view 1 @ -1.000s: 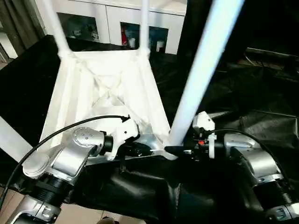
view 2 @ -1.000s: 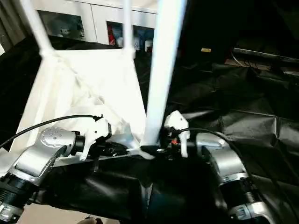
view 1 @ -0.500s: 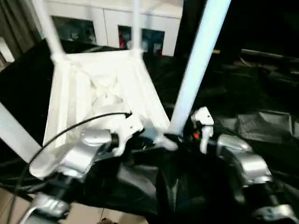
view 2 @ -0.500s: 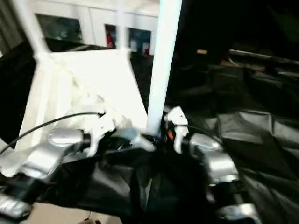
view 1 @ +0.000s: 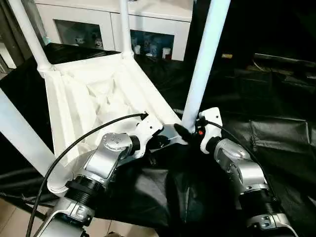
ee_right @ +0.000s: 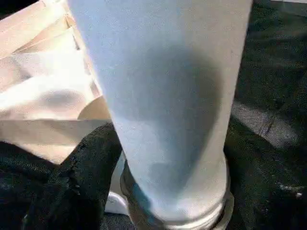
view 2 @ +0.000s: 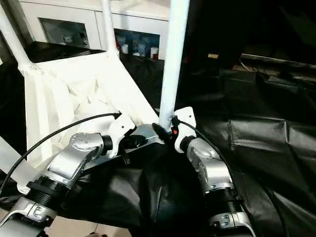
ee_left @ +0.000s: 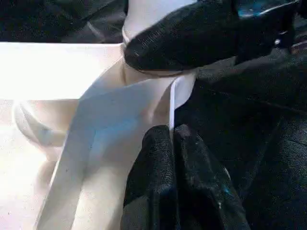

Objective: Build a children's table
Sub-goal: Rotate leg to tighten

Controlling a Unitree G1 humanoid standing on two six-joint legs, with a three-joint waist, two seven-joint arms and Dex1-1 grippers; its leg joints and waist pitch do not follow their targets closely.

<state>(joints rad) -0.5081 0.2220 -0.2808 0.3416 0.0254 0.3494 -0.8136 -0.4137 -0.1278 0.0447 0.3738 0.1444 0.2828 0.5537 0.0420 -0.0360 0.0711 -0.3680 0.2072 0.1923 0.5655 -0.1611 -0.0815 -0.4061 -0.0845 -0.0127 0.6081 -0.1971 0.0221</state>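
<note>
The children's table lies upside down on the black cloth, its white top point(view 1: 84, 98) facing down and its legs pointing up. My left gripper point(ee_left: 171, 139) is shut on the thin rim at the near right corner point(view 1: 165, 136). The near right leg point(view 1: 203, 64) rises from that corner. My right gripper point(view 1: 185, 132) is partly open around its base, and one black finger point(ee_right: 84, 177) presses against the tube point(ee_right: 168, 96). Two far legs point(view 1: 27, 29) point(view 1: 124, 24) and the near left leg point(view 1: 19, 133) also stand up.
The black-draped work table point(view 1: 276, 98) stretches to the right with folds in the cloth. A white glass-door cabinet point(view 1: 153, 24) stands behind it. A black cable point(view 1: 74, 143) loops over my left forearm. The table's near edge lies just below my wrists.
The children's table has turned on the cloth. My right forearm now reaches the leg from below right rather than from the side. Both grippers remain at the near right corner.
</note>
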